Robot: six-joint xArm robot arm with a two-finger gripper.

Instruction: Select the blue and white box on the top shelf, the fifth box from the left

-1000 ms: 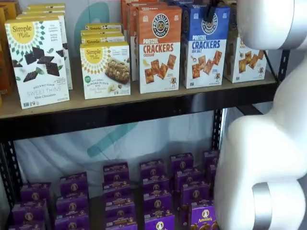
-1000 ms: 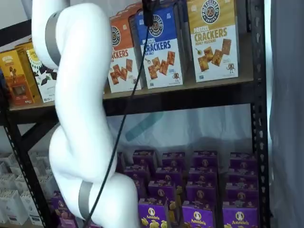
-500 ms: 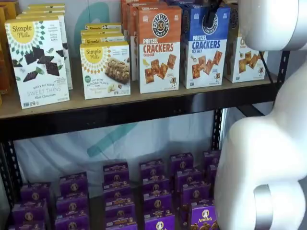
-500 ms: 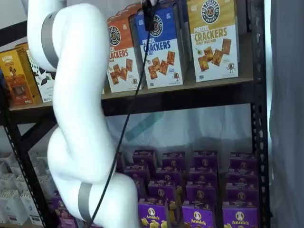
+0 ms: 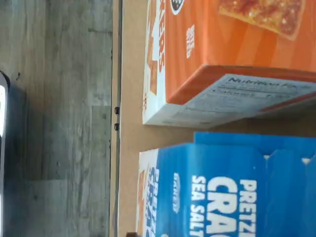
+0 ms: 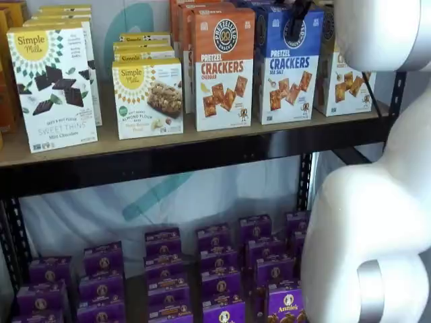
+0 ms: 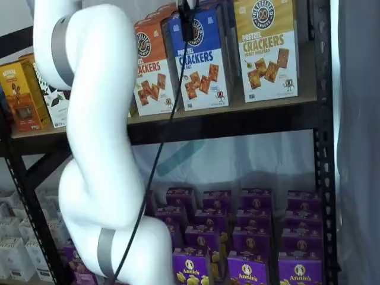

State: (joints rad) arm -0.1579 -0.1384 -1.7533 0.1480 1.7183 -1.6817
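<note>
The blue and white box stands upright on the top shelf between an orange Cheddar cracker box and a yellow cracker box. It shows in both shelf views. My gripper hangs from above; only one black finger shows, lying against the upper front of the blue box, also seen in a shelf view. No gap or second finger shows. In the wrist view the blue box is close, with the orange box beside it on the tan shelf board.
Simple Mills boxes stand further left on the top shelf. Several purple Annie's boxes fill the lower shelf. My white arm crosses in front of the shelves. A black upright stands at the right.
The arm has shifted slightly and the black finger has moved a little along the blue box's upper front. The boxes have not visibly moved.
</note>
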